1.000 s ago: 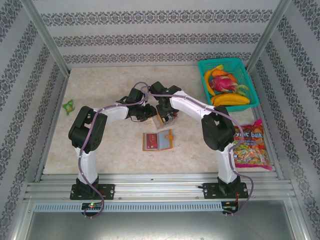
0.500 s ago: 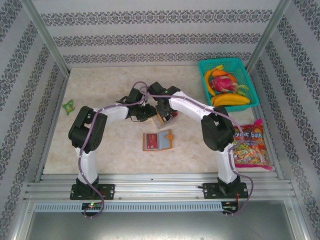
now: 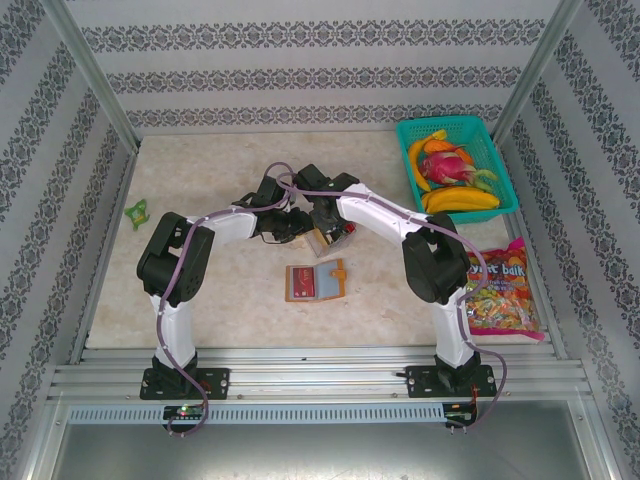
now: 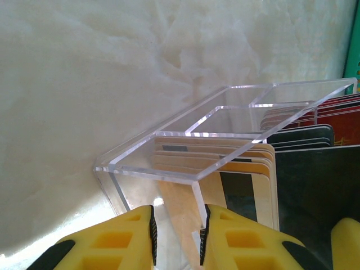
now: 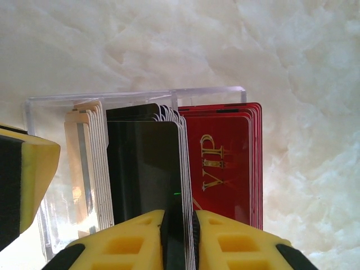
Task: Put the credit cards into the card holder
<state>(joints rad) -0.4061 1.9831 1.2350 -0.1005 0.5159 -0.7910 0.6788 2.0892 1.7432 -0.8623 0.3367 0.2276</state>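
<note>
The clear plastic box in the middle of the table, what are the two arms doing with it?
The left claw grips one wall of the clear plastic box, steadying it. The right claw pinches the front black plastic cards standing in the box, between a tan card stack and a red card stack. The orange-tan folding card holder lies open on the table nearer the arm bases.

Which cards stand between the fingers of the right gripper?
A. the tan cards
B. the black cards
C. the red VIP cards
B: in the right wrist view the right gripper has the edges of the black cards between its yellow fingers, and the red VIP cards stand beside them, outside the grip.
</note>
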